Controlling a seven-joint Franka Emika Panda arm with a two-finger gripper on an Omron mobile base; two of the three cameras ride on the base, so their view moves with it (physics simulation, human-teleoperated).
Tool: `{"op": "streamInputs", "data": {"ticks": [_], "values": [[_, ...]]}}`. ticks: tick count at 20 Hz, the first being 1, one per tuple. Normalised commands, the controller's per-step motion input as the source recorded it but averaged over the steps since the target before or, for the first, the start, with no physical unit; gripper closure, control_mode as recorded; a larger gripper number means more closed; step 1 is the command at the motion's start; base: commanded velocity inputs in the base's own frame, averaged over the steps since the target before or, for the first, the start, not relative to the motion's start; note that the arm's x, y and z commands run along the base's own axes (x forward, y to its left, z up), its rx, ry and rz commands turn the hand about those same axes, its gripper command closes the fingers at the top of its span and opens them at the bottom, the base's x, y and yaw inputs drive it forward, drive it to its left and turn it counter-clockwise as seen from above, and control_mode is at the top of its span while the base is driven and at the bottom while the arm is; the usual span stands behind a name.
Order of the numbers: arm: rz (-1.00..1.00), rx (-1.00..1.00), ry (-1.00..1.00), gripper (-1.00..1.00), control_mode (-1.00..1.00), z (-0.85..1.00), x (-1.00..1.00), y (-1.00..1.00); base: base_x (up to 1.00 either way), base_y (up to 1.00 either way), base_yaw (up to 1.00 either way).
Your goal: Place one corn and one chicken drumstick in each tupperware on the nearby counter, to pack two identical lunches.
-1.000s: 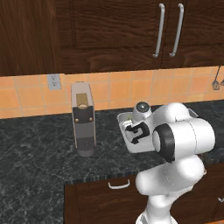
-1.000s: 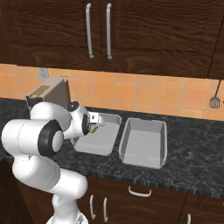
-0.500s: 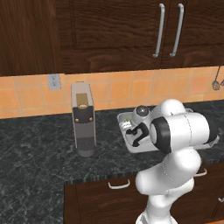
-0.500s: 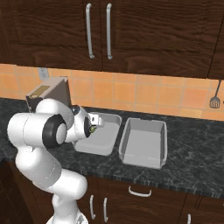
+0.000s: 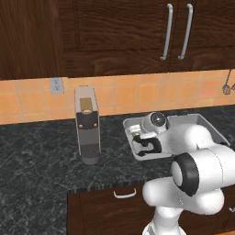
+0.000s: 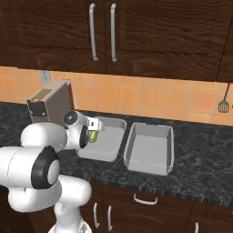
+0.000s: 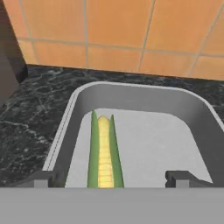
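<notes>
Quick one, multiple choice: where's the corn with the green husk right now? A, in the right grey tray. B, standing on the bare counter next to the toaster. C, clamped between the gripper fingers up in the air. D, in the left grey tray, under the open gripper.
D: the hand view shows the husked corn on the floor of the left tupperware, with the gripper tips spread wide on either side of it.

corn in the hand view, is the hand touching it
Apart. The hand view shows the corn lying in the tray, with the hand's two fingertips spread wide and grey tray floor between each and the cob.
</notes>
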Motion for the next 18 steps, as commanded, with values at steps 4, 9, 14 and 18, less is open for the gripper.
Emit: {"op": "streamInputs", "data": {"ticks": [4, 9, 14, 18], "values": [[0.03, 0.16, 0.0, -1.0, -1.0, 1.0, -0.71, 0.0, 0.0, 0.0, 0.0], [0.01, 0.1, -0.05, -1.0, -1.0, 1.0, -0.71, 0.0, 0.0, 0.0, 0.0], [-0.04, 0.07, 0.05, -1.0, -1.0, 1.0, -0.57, 0.0, 0.0, 0.0, 0.0], [-0.04, 0.03, 0.02, -1.0, 1.0, 0.7, -0.52, -0.01, -0.25, -0.04, -0.02]]}}
